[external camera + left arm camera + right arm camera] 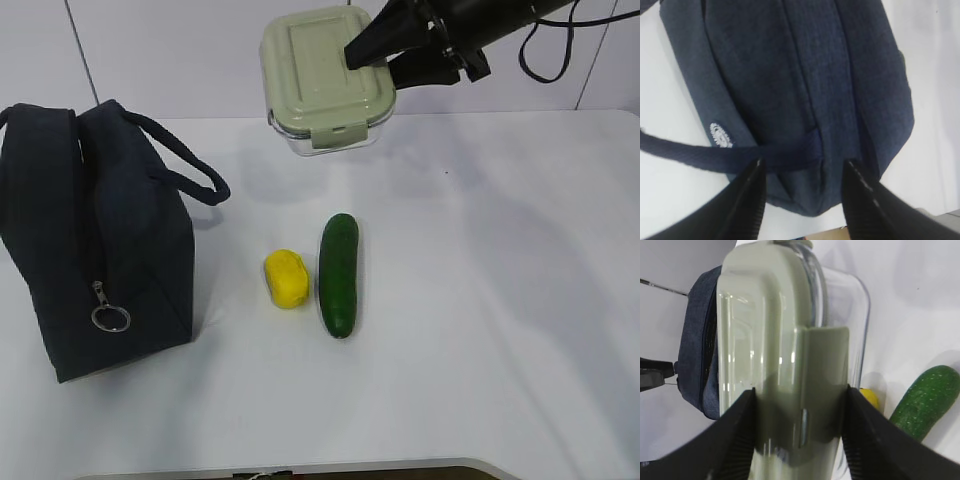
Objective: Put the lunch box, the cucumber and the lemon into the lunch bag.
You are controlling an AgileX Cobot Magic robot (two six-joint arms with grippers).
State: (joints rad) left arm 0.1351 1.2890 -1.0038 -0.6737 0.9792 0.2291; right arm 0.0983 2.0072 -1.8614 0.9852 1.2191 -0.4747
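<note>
While gripped aloft, lunch box shows sage ridged lid.

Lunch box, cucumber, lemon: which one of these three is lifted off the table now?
The lunch box. The right pincer holds it in the air, while the lemon and cucumber lie side by side on the table.

A white surface carries three things. The lunch bag, dark navy fabric, stands upright near the left edge, its loop handles drooping toward the middle and a silver ring pull hanging on its near end. The lemon lies around the middle of the surface, and the cucumber lies just beside it on the right, its length running from the far edge toward the near edge
</note>
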